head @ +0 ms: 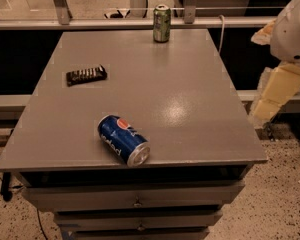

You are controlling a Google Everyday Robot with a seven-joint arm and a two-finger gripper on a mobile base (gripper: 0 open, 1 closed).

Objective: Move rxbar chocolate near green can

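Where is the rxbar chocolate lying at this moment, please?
In the camera view, the rxbar chocolate lies on the left side of the table, behind the toppled Pepsi can and far from the green can; the gripper hangs off the right edge.

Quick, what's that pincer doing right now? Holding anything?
Pincer: beside the table's right edge; open or closed cannot be told. The rxbar chocolate lies on the table, not in it.
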